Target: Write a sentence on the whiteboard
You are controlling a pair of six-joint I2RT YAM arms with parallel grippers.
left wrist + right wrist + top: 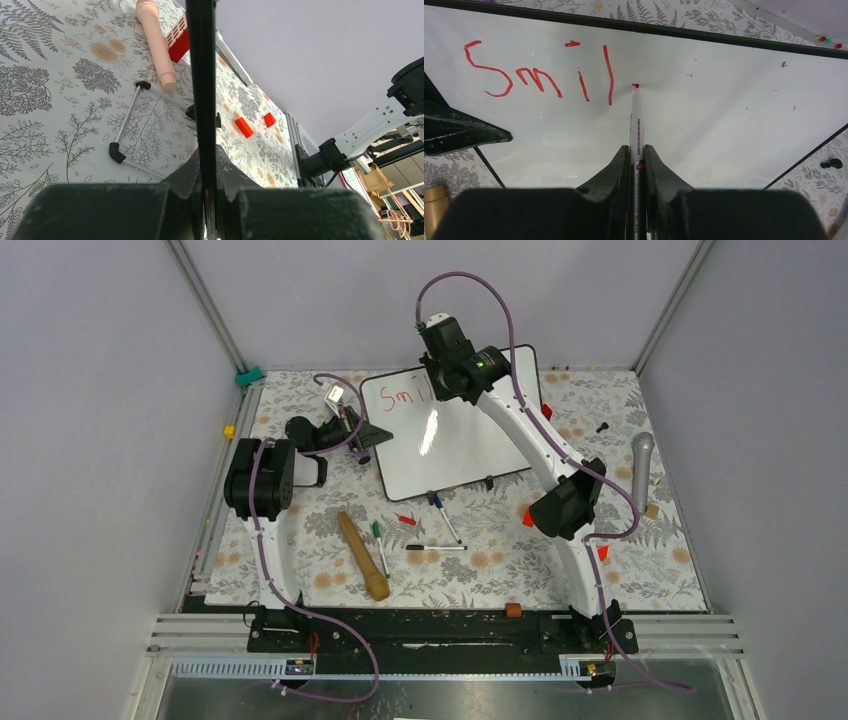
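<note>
Fingers (616, 172) of the right gripper (636, 152) pressed shut on a red marker (637, 120), barrel pinched between both pads and pointing toward 12 o'clock in the right wrist view, red tip touching the whiteboard (724, 130). Sentence (539, 75) only partly written: red handwritten letters "Smil" across the upper part of the board, marker tip just at 3 o'clock of the tall "l", on a small red dot. Fingers of the left gripper (205, 150) likewise closed, clamped on the whiteboard's thin black frame, shown edge-on as a dark upright bar in the left wrist view; same gripper seen from above at the board's 9 o'clock edge. From the top camera, whiteboard on the floral table cover (640, 560), toward 12 o'clock of the table's middle and turned a little askew, right arm reaching over it from about 5 o'clock. At 6 o'clock of the board, a few loose markers (436, 547) scattered near its lower edge but apart from it. At 7 o'clock, a wooden pin (362, 555) lying on the cover. At 4 o'clock, a small red block (527, 516) beside the right arm's elbow. At 3 o'clock, well apart from the board, a grey microphone (641, 465).
</note>
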